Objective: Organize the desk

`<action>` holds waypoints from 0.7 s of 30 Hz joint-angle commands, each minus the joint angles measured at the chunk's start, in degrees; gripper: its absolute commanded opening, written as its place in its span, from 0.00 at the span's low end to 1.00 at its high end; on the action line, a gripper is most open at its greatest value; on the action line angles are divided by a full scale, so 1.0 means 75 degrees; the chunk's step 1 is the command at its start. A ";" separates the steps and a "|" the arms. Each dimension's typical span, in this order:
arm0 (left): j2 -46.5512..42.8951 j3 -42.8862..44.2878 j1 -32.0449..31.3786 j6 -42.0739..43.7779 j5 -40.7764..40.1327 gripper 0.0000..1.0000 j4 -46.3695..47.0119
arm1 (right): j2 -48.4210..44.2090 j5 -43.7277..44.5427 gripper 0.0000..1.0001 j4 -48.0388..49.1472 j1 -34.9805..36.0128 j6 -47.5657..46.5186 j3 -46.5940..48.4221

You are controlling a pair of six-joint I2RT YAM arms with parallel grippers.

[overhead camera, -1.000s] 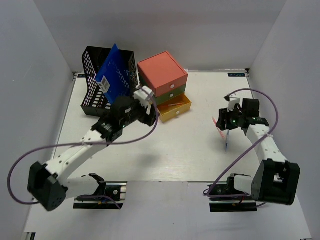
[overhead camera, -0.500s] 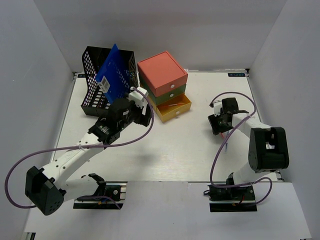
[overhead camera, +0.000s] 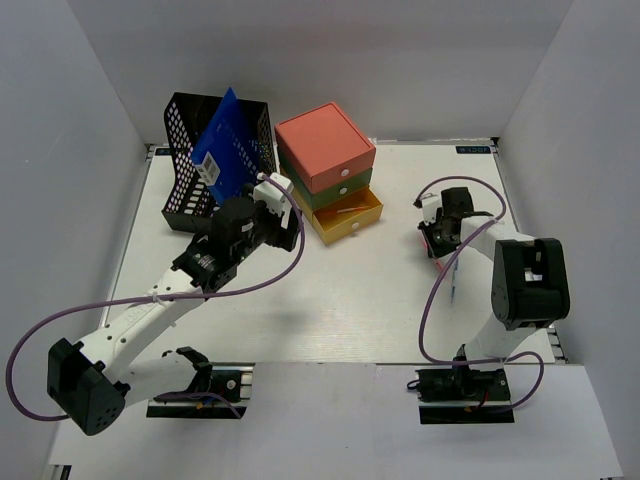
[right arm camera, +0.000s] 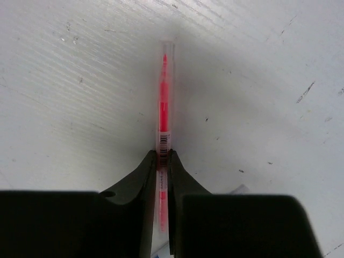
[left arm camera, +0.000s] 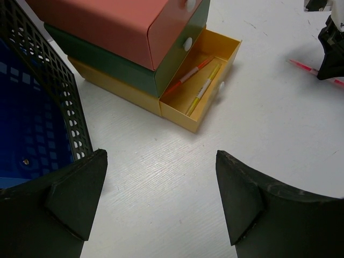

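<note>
My right gripper [right arm camera: 163, 158] is clamped on a pink pen [right arm camera: 164, 102], a slim clear-plastic barrel with a bright pink core and a small barcode label just ahead of my black fingertips. It lies flat on the desk [overhead camera: 380, 310], a white board with a fine straight grain, scuffs and dark specks, edged by a thin metal rail and filling the floor between white walls. The pen's rear end shows between my fingers, and a pale scrap beside them is too cut off to name. My left gripper [left arm camera: 161, 161] hangs wide open and empty, its two matte black wedge-shaped fingers over bare desk near the drawer box [overhead camera: 325, 150], a smooth stack, coral on top, green in the middle, yellow below, with round white knobs. The yellow drawer [left arm camera: 226, 51] stands pulled out, holding a red-and-white pen [left arm camera: 188, 72] and a yellow one [left arm camera: 204, 86]. Left of it a black mesh basket [overhead camera: 180, 160] holds a blue perforated folder [overhead camera: 230, 145], both cut off in my left wrist view. From above, a thin blue pen [overhead camera: 455, 285] lies near my right arm, too small to detail.
</note>
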 commanded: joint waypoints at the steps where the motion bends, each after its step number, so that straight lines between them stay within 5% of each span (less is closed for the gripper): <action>1: -0.0098 -0.0038 0.0025 0.0064 -0.0053 0.91 0.0106 | 0.0304 -0.0338 0.11 -0.0191 -0.0024 -0.0169 -0.0051; 3: -0.0063 -0.0073 0.0025 0.0076 -0.0029 0.91 0.0129 | 0.0339 -0.0524 0.00 -0.0319 -0.0012 -0.0345 0.0019; 12: -0.0016 -0.0131 0.0025 0.0205 -0.0029 0.91 0.0188 | -0.0609 -0.2225 0.00 -0.1819 0.0701 -0.3470 0.1706; 21: -0.0168 -0.0389 0.0025 0.0427 -0.0252 0.92 0.0398 | -0.0857 -0.0891 0.00 -0.0710 0.2682 -0.6188 0.2585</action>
